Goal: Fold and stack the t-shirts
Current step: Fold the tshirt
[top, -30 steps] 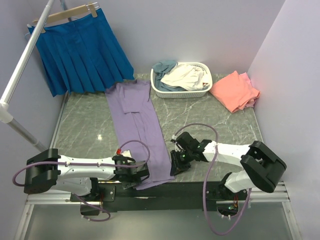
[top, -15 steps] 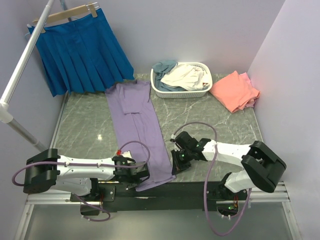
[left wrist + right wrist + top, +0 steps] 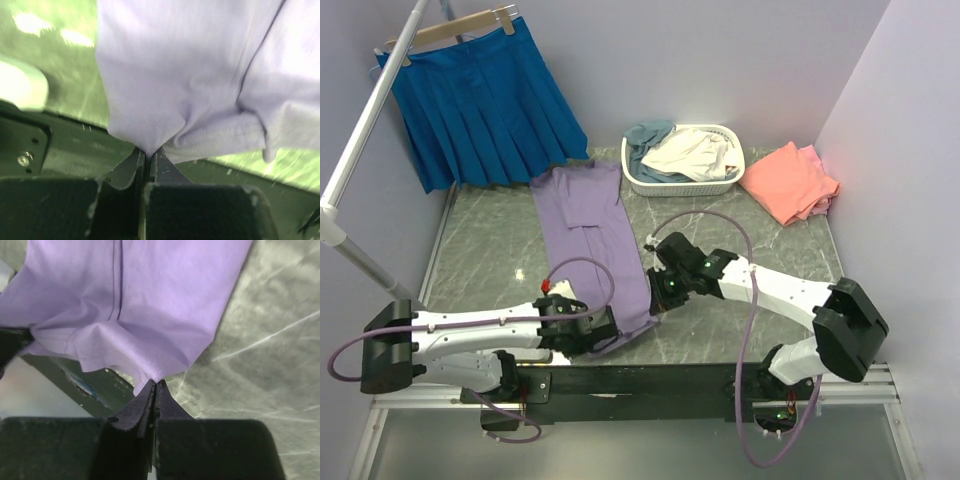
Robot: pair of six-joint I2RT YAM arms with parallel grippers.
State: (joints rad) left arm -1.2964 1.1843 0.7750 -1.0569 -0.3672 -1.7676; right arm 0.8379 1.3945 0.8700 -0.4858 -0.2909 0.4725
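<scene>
The left tool [image 3: 148,159] and right tool [image 3: 154,386] each pinch the lavender t-shirt [image 3: 598,235] by its hem (jaws fully closed).

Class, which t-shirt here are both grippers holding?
The lavender-purple t-shirt, laid out long, its near corners pinched by the left gripper and right gripper. The coral-pink ones lie far right; the cream one and grey-blue one sit in the basket.

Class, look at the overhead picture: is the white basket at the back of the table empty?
No, the basket holds a cream cloth and a grey-blue cloth heaped inside it.
</scene>
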